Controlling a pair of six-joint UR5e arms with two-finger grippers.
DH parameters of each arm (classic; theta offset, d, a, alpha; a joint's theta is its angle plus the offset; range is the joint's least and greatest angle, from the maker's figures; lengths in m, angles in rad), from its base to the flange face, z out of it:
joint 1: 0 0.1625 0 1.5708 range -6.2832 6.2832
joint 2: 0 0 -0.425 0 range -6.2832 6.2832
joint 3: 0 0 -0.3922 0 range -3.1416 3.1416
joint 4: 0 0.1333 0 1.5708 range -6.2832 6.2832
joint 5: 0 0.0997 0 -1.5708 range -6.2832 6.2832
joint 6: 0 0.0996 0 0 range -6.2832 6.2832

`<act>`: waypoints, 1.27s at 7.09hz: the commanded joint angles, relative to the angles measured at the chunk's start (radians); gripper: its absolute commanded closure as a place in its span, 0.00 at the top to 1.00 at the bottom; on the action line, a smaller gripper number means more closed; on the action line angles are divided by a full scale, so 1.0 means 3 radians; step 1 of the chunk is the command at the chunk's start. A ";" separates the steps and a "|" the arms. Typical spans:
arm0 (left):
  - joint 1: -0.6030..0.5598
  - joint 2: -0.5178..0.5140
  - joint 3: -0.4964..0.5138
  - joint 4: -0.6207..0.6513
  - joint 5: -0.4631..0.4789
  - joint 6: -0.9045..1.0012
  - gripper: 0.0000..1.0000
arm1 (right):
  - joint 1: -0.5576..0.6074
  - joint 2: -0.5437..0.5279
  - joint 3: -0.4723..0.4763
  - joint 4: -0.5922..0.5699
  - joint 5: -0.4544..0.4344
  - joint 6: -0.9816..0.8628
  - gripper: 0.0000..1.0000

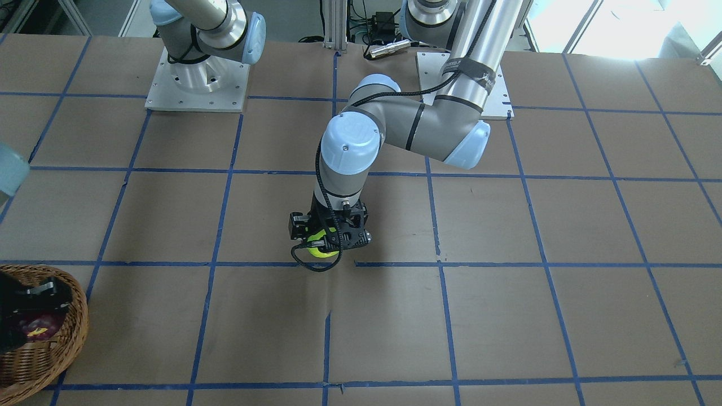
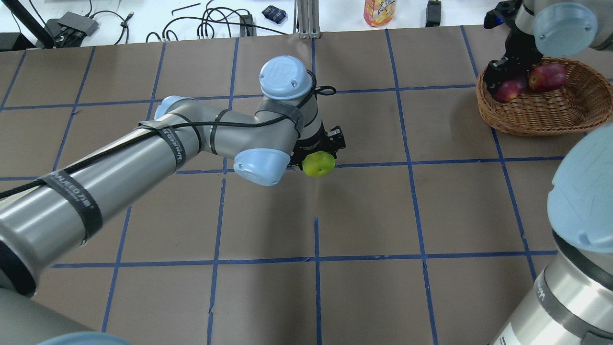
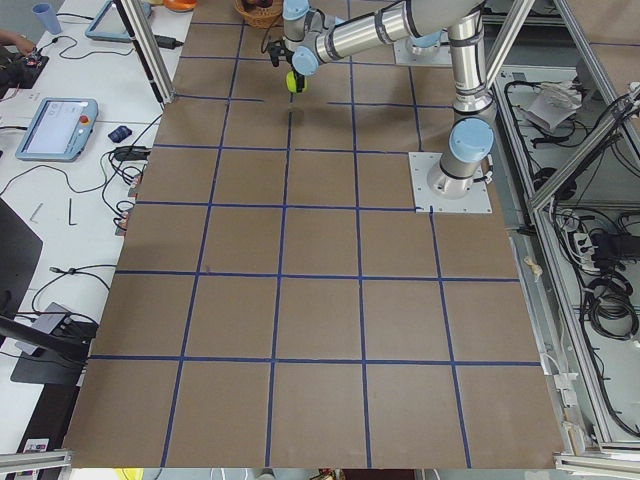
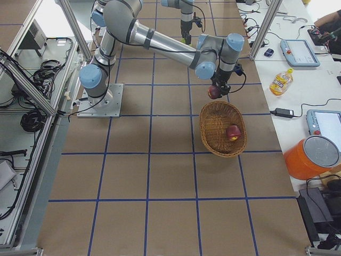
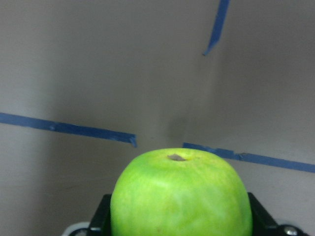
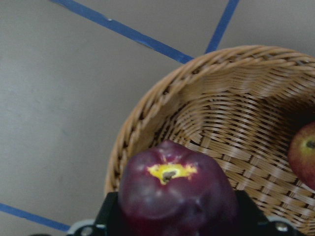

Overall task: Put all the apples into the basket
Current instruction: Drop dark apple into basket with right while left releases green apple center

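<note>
Well apart from the basket [image 2: 541,115], the left gripper [image 1: 326,241] pinches the yellow-green apple [image 5: 181,194] above the table [image 2: 373,215], its stem dimple in view of the wrist camera, while the right gripper [image 2: 505,84] clamps the maroon apple [image 6: 172,191] likewise over the basket's rim, beside the red apple [image 2: 547,76] inside.
</note>
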 commanded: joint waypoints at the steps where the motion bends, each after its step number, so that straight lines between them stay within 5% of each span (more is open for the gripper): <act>1: -0.0257 -0.0195 0.0007 0.0286 0.0034 -0.0299 0.72 | -0.0224 0.0096 0.0021 -0.0168 -0.0002 -0.0329 0.19; 2: -0.0253 -0.0176 0.0013 0.0297 0.0034 -0.0239 1.00 | -0.0306 0.0167 0.0031 -0.0234 0.0048 -0.0335 0.99; 6: 0.0506 0.0237 0.0282 -0.0233 -0.0118 0.0535 1.00 | -0.0211 -0.0035 0.0037 -0.0021 0.0222 -0.0274 1.00; 9: 0.1303 0.0865 0.0355 -0.1495 0.0064 0.2276 1.00 | 0.0747 -0.0333 0.0042 0.0587 0.0223 0.1300 1.00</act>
